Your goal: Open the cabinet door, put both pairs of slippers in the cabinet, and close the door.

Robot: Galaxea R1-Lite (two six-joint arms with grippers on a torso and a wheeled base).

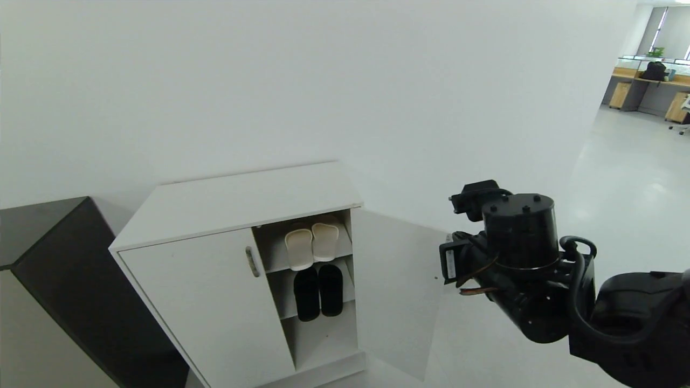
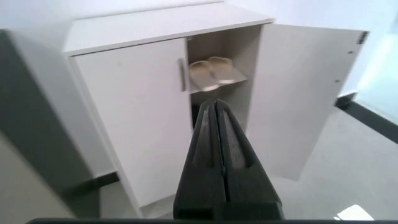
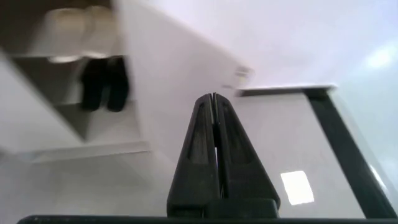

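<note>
In the head view the white cabinet (image 1: 242, 199) stands against the wall beside a dark unit (image 1: 64, 258). Its left door (image 1: 205, 307) is shut and its right door (image 1: 399, 291) is swung wide open. The pale slippers (image 1: 311, 245) lie on the top shelf and the black slippers (image 1: 318, 291) on the shelf below, so closing the door looks like the only step left. The right arm (image 1: 517, 253) hangs just beside the door's free edge, though whether it touches cannot be told here. The left wrist view shows the left gripper (image 2: 218, 106) well back from the cabinet front, its fingers pressed together on nothing. It blocks the black pair from sight, which the head view shows plainly. The right wrist view shows the right gripper (image 3: 213, 99) likewise clenched and empty, near the door's edge, with bare floor (image 3: 273, 143) beyond. This angle shows how close the gripper is, which the arm's bulk masks from above. The risks are two. A narrow, closed fingertip pushing near the edge may slide off the smooth panel. Both pairs' heels also seem to overhang their shelves, so the door could catch on them and stop short or knock a slipper out.
</note>
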